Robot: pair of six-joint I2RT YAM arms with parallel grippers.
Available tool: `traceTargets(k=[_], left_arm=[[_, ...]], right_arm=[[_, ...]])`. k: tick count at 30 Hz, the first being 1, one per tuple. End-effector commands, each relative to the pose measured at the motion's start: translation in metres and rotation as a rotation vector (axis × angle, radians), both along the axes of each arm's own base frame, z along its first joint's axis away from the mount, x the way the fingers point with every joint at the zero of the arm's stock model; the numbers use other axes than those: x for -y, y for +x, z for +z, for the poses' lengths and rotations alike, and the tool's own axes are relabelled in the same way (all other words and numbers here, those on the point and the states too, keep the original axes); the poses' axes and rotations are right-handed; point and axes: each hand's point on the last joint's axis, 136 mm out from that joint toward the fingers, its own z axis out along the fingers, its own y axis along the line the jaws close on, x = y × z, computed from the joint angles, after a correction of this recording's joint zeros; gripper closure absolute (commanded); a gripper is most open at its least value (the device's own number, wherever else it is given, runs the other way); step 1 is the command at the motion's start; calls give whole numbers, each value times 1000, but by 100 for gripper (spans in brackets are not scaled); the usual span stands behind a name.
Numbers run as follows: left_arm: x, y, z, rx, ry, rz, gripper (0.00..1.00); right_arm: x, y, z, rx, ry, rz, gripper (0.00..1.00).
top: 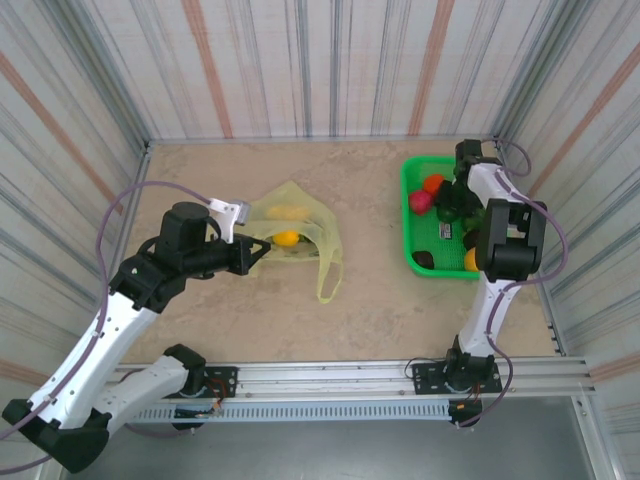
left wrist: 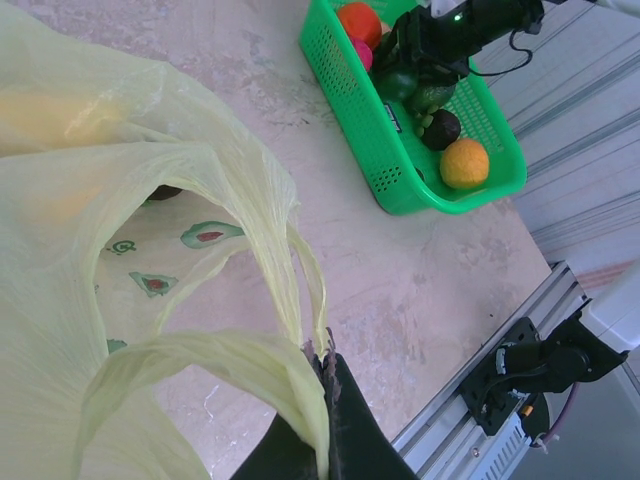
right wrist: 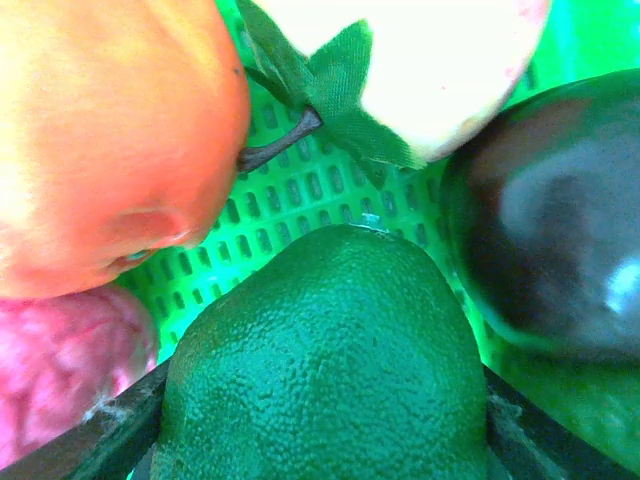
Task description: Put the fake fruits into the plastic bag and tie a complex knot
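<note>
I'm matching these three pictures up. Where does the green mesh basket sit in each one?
Top external: green mesh basket at the right, mid-height.
Left wrist: basket at the top, right of centre.
Right wrist: its mesh floor shows between the fruits, around the centre.
Shared landmark: the orange-red fruit lying in it.

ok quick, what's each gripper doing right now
left gripper: shut on the edge of the thin translucent yellow-green plastic bag.
right gripper: jaws either side of the dark green bumpy fake fruit in the bright green mesh basket; grip cannot be told.
</note>
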Motion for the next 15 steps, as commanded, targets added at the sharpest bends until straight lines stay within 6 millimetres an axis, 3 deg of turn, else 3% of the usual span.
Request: traceTargets(k=[1,4,7,15], left_arm=[[-1,-5,15,34,-19,-18,100],[-2,-6,14,36,-14,-16,100],[-3,-7,13,30,-10,-16,100],[-9,-11,6,22,-4,7,100]], right_arm=[[3,-5,50,105,-32,-33,42],[1,-13,83,190,-25,-55,42],[-15,-23,120,299,20,-39,42],[-123,-68,190,532,217,272,42]])
